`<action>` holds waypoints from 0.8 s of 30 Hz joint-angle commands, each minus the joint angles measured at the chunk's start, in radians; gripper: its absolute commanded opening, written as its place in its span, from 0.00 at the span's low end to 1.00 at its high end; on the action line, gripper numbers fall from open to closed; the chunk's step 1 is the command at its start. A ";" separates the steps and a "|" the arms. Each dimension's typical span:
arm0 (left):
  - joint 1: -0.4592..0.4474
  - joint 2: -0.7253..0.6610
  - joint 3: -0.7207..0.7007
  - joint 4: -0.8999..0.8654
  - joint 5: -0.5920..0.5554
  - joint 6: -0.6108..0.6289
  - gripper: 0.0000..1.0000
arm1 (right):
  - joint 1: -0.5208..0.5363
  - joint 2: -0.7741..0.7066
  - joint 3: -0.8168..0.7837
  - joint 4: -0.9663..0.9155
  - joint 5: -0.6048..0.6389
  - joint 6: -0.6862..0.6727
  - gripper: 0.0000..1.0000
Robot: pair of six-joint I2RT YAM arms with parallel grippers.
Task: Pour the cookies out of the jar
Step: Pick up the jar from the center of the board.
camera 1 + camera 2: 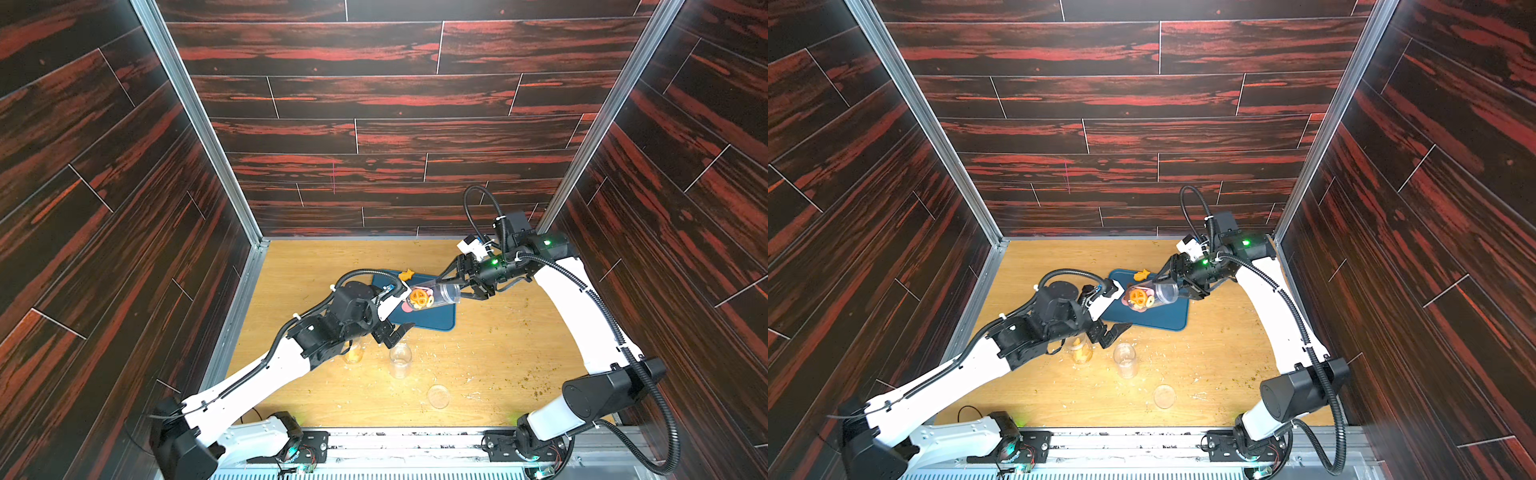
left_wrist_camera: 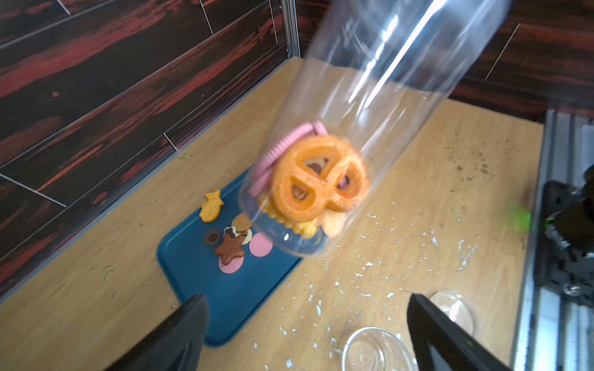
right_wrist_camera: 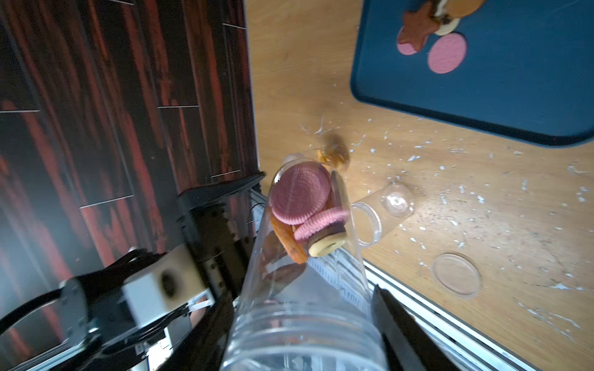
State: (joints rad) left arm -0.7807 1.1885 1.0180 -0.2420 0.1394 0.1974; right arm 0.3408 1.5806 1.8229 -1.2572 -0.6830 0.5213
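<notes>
Right end effector (image 1: 456, 288) clamps the clear plastic jar (image 1: 446, 293), closed end over the blue rectangular tray (image 1: 436, 322); left end effector (image 2: 307, 298) gapes empty. Small coloured cookies (image 3: 300, 196) (orange pretzel (image 2: 318, 183) foremost) lie loose inside; tipped out suddenly, they could overshoot the tray.

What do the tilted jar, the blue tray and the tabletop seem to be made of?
Jar: probably clear plastic, glossy; see-through with bright streaks.
Tray: likely matte blue plastic or silicone; even colour, rounded rim.
Tabletop: wood or wood-look laminate; pale grain lines.
</notes>
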 commanded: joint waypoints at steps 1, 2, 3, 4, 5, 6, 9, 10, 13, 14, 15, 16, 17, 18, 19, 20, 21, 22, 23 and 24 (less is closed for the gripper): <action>0.007 0.010 0.024 0.040 0.046 0.077 0.99 | 0.002 0.021 0.023 -0.028 -0.094 0.003 0.63; 0.010 0.008 0.016 0.065 0.055 0.076 0.99 | 0.003 0.020 0.020 -0.028 -0.104 0.005 0.63; 0.017 0.007 0.006 0.095 0.065 0.067 0.98 | 0.004 0.018 0.015 -0.027 -0.114 0.003 0.63; 0.025 0.006 0.000 0.122 0.078 0.054 0.98 | 0.005 0.015 0.011 -0.027 -0.120 0.002 0.63; 0.031 0.006 -0.004 0.137 0.090 0.044 0.98 | 0.006 0.013 0.007 -0.027 -0.122 0.002 0.63; 0.036 0.010 -0.003 0.148 0.098 0.038 0.98 | 0.007 0.010 0.002 -0.028 -0.125 0.002 0.63; 0.044 0.013 -0.004 0.156 0.143 0.059 0.98 | 0.021 0.004 -0.015 -0.024 -0.149 0.003 0.63; 0.046 0.011 -0.009 0.157 0.168 0.084 0.98 | 0.029 0.003 -0.020 -0.022 -0.153 0.005 0.63; 0.046 0.004 -0.019 0.135 0.225 0.165 0.94 | 0.048 0.002 -0.030 -0.014 -0.175 0.006 0.63; 0.048 0.002 -0.020 0.122 0.232 0.189 0.94 | 0.054 0.004 -0.032 -0.015 -0.181 0.006 0.63; 0.048 0.000 -0.021 0.108 0.232 0.212 0.93 | 0.060 0.005 -0.034 -0.014 -0.189 0.005 0.63; 0.050 -0.003 -0.022 0.097 0.233 0.226 0.93 | 0.066 0.007 -0.033 -0.013 -0.193 0.005 0.63; 0.053 -0.004 -0.023 0.083 0.237 0.243 0.93 | 0.072 0.009 -0.031 -0.013 -0.194 0.006 0.63; 0.056 -0.007 -0.024 0.075 0.240 0.253 0.93 | 0.077 0.014 -0.029 -0.013 -0.199 0.006 0.63; 0.059 -0.007 -0.023 0.067 0.243 0.259 0.92 | 0.082 0.016 -0.028 -0.012 -0.204 0.007 0.63; 0.064 -0.009 -0.022 0.064 0.246 0.263 0.92 | 0.087 0.020 -0.025 -0.013 -0.211 0.007 0.63; 0.068 -0.010 -0.022 0.064 0.248 0.264 0.91 | 0.094 0.025 -0.020 -0.016 -0.217 0.006 0.63; 0.072 -0.012 -0.020 0.065 0.250 0.263 0.90 | 0.101 0.029 -0.016 -0.020 -0.222 0.002 0.63; 0.073 -0.013 -0.019 0.067 0.252 0.264 0.89 | 0.109 0.035 -0.009 -0.026 -0.226 -0.001 0.63; 0.075 -0.013 -0.018 0.067 0.255 0.263 0.88 | 0.117 0.042 -0.001 -0.035 -0.225 -0.006 0.63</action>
State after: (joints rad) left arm -0.7162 1.2034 1.0092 -0.1635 0.3622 0.4133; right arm 0.4381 1.5883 1.7927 -1.2610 -0.8566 0.5339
